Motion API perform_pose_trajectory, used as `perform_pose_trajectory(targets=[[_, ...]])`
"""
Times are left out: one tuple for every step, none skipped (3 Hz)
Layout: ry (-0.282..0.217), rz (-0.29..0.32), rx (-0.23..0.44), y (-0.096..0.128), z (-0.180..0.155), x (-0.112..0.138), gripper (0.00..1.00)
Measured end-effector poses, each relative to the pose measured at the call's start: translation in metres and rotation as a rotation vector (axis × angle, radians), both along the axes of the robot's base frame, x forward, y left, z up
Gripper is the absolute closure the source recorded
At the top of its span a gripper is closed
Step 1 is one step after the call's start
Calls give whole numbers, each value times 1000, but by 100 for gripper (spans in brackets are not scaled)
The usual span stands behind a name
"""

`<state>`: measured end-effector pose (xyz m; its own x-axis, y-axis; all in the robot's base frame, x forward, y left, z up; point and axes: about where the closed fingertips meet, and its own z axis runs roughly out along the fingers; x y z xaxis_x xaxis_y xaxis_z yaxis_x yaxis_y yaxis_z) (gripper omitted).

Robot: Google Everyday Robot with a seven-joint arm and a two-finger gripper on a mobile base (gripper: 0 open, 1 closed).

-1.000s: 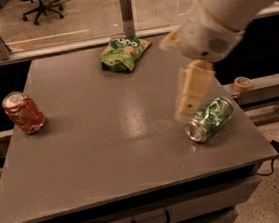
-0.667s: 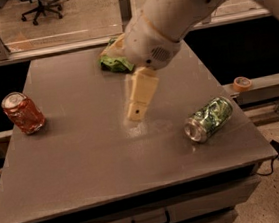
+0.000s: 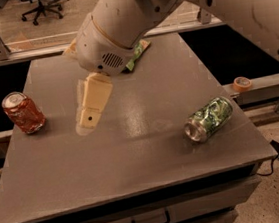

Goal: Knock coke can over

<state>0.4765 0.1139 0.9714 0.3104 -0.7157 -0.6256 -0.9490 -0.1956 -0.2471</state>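
fingers: wide open, though with no gap showing between them (one cream slab from this angle). gripper [image 3: 88, 123] sits left of centre in the frame, tips pointing down and slightly left, low over the table [image 3: 137, 179]. can't tell whether the tips touch the surface.

key relation: coke can [image 3: 23, 113] is directly left of the tips, about level with them in the frame, apart from them with bare table between. it stands upright near the left edge of the table, silver top up, long axis vertical. my read: a sideways sweep to frame-left, hitting the upper half of the can, should tip it. too low and it may just slide toward the edge.

arm [image 3: 119, 20] comes in from the upper right, wrist housing hanging over the back of the table, partly covering a green bag [image 3: 140, 50].

green can [image 3: 209, 119] lies on its side at lower right, well clear of the sweep path.
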Motion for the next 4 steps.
perform_pose_trajectory(targets=[[6, -34, 64, 21, -16, 17, 0], [50, -67, 165, 62, -39, 40, 0], [109, -100, 249, 97, -61, 58, 0], [158, -138, 312, 122, -76, 73, 0]])
